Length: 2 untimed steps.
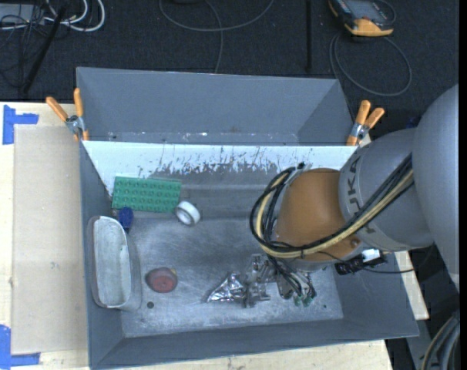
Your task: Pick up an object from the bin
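My gripper (269, 280) is down at the bin floor, front right of middle, under the orange wrist cover. Just to its left lies a crumpled silver foil-like piece (228, 289), touching or nearly touching the gripper; I cannot tell whether it is held. The small green bits at the gripper's right are the ends of its own cables.
A red round disc (162, 280) lies front left. A silver oblong dish (110, 260) stands along the left wall. A green studded plate (146, 195), a blue piece (125, 217) and a white tape roll (188, 213) sit at the back left.
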Available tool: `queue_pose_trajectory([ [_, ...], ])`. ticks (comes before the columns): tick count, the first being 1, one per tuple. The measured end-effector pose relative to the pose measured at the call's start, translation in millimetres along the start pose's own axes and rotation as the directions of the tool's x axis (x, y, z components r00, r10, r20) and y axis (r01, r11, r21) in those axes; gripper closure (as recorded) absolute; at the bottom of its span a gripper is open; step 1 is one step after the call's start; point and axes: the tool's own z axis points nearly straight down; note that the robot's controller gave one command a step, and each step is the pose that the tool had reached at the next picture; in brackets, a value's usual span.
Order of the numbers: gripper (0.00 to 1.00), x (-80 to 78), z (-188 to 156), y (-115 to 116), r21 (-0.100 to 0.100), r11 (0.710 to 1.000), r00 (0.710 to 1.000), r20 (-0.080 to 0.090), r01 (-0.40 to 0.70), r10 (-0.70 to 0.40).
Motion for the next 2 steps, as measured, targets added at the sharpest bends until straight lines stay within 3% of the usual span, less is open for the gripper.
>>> queue_pose_trajectory([
  [1, 1.00, -4.8, -117, 6, 0.001, 0.997, 0.997, 0.013, 0.079, -0.079],
  [2, 1.00, -98.6, -186, 18, 0.004, 0.954, 0.954, 0.013, 0.299, -0.299],
])
